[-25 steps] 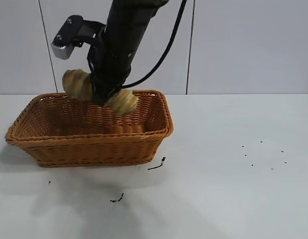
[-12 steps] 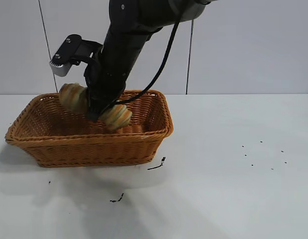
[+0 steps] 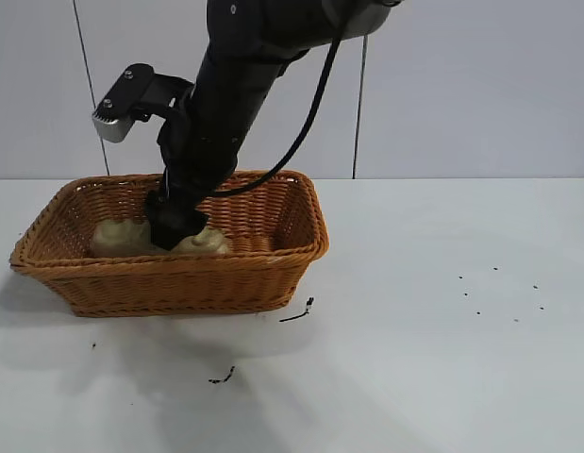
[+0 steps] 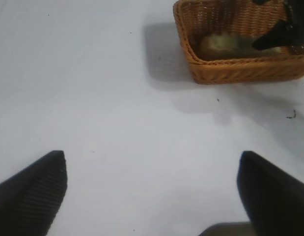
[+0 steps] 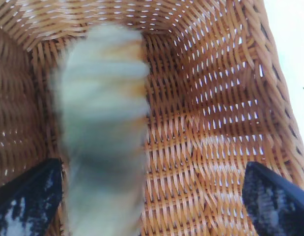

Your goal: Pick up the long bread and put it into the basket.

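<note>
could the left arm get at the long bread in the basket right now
Probably not easily. The long bread lies down inside the basket, and the right gripper sits directly over it with open fingers. The left gripper is off over bare table, open, with the basket wall between.

Long bread (image 3: 122, 236) half sunk behind the basket's (image 3: 169, 283) near wall, middle covered by the right hand (image 3: 174, 226). Smeared with blur in the right wrist view, its near end cut off. Left hand's fingertips (image 4: 31, 194) cropped.
</note>
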Controlling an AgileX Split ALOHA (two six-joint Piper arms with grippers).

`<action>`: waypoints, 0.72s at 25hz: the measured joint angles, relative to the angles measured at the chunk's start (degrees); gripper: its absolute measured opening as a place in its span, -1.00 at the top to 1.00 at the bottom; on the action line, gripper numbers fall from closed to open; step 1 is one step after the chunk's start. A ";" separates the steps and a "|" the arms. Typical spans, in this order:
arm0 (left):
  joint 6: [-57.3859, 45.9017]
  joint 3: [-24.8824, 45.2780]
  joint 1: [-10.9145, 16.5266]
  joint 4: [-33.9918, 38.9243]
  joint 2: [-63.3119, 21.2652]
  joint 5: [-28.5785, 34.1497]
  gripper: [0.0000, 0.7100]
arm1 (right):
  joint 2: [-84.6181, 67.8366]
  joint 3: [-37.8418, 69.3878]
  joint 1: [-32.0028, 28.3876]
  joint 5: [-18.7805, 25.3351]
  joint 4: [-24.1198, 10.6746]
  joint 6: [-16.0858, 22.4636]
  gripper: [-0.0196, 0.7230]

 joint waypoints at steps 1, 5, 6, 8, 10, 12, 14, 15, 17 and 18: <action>0.00 0.00 0.00 0.00 0.00 0.00 -0.95 | -0.70 0.00 -0.17 0.44 0.84 1.75 -0.91; 0.00 0.00 0.00 0.00 0.00 0.00 -0.95 | -3.98 0.00 -0.85 3.48 0.58 17.16 -0.91; 0.00 0.00 0.00 0.00 -0.06 0.00 -0.95 | -4.94 0.00 -1.04 4.59 -0.18 22.18 -0.91; 0.00 0.00 0.00 0.00 -0.37 0.00 -0.95 | -6.49 0.00 -1.51 6.81 -2.06 30.74 -0.91; 0.00 0.00 0.00 0.00 -0.52 0.00 -0.95 | -7.07 -0.77 -2.43 9.74 -3.61 37.90 -0.91; 0.00 0.00 0.00 0.00 -0.52 0.00 -0.95 | -7.14 -1.59 -3.87 12.10 -4.33 41.38 -0.91; 0.00 0.00 0.00 0.00 -0.52 0.00 -0.95 | -7.14 -2.19 -5.76 14.20 -4.63 42.46 -0.91; 0.00 0.00 0.00 0.00 -0.52 0.00 -0.95 | -7.14 -2.28 -6.83 14.68 -4.87 42.59 -0.91; 0.00 0.00 0.00 0.00 -0.52 0.00 -0.95 | -7.14 -2.34 -9.08 15.46 -4.88 42.74 -0.91; 0.00 0.00 0.00 0.00 -0.52 0.00 -0.95 | -7.14 -2.34 -10.53 15.80 -4.88 42.81 -0.91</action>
